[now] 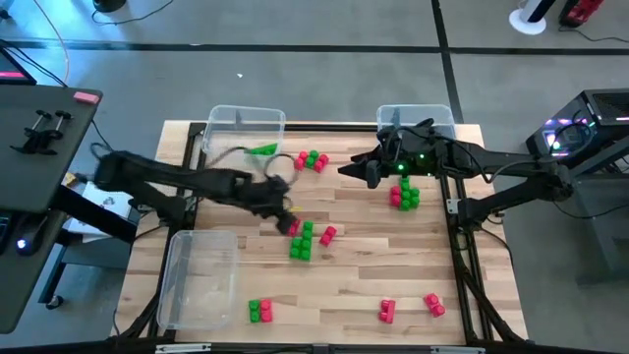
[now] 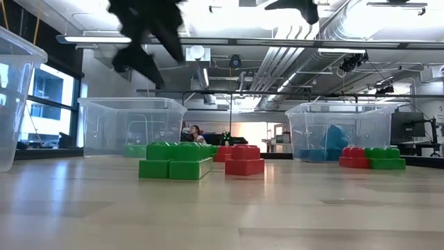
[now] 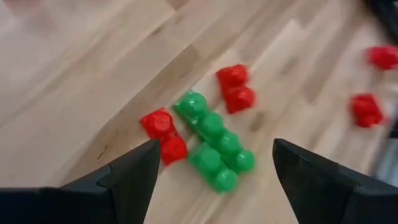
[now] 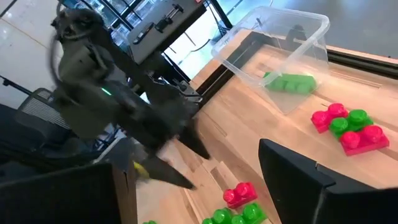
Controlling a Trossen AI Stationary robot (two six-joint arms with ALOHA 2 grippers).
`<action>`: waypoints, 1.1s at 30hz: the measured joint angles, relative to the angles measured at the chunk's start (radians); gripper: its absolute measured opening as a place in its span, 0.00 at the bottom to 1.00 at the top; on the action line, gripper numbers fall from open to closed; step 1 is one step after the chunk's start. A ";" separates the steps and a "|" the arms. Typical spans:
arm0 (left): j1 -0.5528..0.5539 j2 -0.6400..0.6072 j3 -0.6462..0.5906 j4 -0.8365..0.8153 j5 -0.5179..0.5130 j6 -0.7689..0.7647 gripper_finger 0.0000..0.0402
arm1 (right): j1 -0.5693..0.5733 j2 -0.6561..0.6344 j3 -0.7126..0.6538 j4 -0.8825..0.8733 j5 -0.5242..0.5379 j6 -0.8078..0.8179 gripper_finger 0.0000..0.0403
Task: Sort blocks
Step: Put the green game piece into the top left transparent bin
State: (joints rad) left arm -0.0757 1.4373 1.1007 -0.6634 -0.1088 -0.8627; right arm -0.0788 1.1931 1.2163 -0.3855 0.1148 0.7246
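Nearest the front edge of the table (image 1: 334, 295) lie three small groups of blocks: a green-and-red pair (image 1: 259, 311), a red pair (image 1: 387, 311) and another red pair (image 1: 433, 305), with an empty clear bin (image 1: 200, 278) beside them on the left. Farther in, at mid-table, the left gripper (image 1: 280, 204) moves fast, well above a cluster of green and red blocks (image 3: 208, 140), its fingers (image 3: 134, 168) spread wide and holding nothing. Farther again, the right gripper (image 1: 366, 170) hangs with its fingers apart and empty, close to a red-and-green clump (image 1: 404, 194); another mixed clump (image 1: 313, 160) lies between the two arms. At the back stand two more bins: the left one (image 1: 246, 123) holds a green block (image 1: 261, 149), and the right one (image 1: 415, 118) holds light blue pieces, seen in the low view.

The risk lies in the cluster under the left gripper. Its reds and greens sit touching, so a descent slightly off-centre would likely pinch two colours together or shove neighbours askew. The two arms also work close to each other, and a reach toward the middle clump could bring them into contact.
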 joint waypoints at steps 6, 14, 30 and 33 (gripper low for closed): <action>0.017 0.284 0.167 -0.067 0.048 -0.051 0.73 | 0.000 0.000 0.000 -0.031 0.000 0.000 0.54; -0.013 0.439 0.280 -0.073 0.047 -0.053 0.73 | 0.000 0.000 0.000 -0.155 0.001 0.017 0.54; -0.016 0.589 0.281 -0.026 0.077 -0.097 0.73 | 0.000 0.000 -0.002 -0.176 0.003 0.017 0.54; -0.013 0.608 0.281 -0.022 0.079 -0.069 0.73 | 0.000 0.000 -0.002 -0.178 0.003 0.011 0.54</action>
State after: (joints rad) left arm -0.0889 2.0453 1.3819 -0.6850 -0.0295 -0.9320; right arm -0.0788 1.1931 1.2148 -0.5631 0.1177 0.7353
